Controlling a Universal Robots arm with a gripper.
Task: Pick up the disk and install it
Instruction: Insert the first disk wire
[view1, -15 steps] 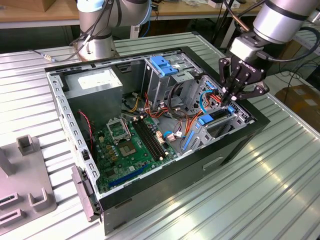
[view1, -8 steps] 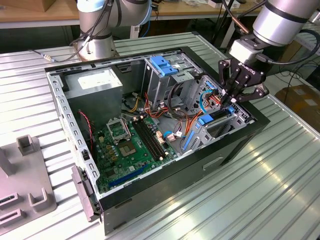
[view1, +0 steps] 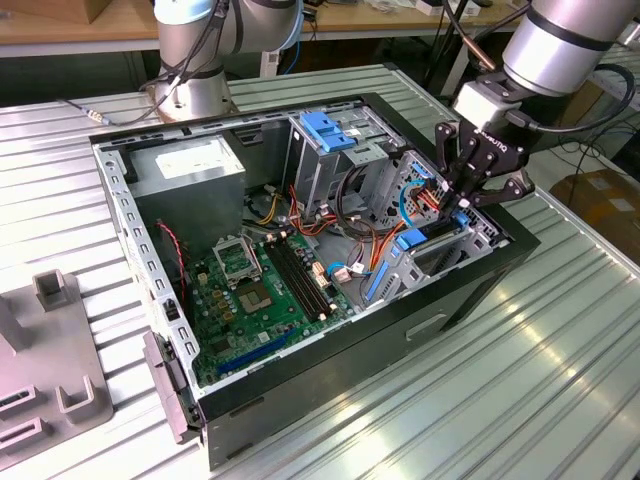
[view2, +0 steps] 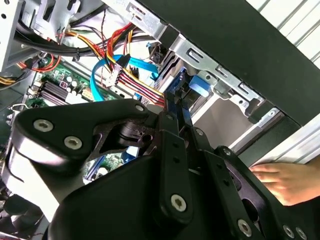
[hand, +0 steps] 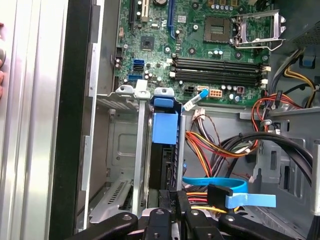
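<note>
The disk (hand: 162, 165) stands on edge in a narrow slot of the metal drive bay (view1: 440, 262), at the exterior view's right end of the open computer case (view1: 330, 350). Its blue carrier tab (hand: 164, 127) shows at the end nearest the motherboard (view1: 260, 290), and the same blue tab (view1: 412, 238) shows in the exterior view. My gripper (view1: 463, 205) reaches down into the bay at the disk's other end. Its thin black fingers (view2: 172, 107) are drawn close together on the disk's blue-railed edge. My gripper (hand: 177, 200) sits over the slot in the first wrist view.
Red, yellow and blue cables (hand: 220, 150) lie beside the bay. A tall drive cage with a blue bracket (view1: 330, 130) rises behind it. A person's hand (view2: 280, 182) rests outside the case wall. A grey fixture (view1: 50, 380) sits at the exterior view's left. A second robot base (view1: 190, 60) stands behind.
</note>
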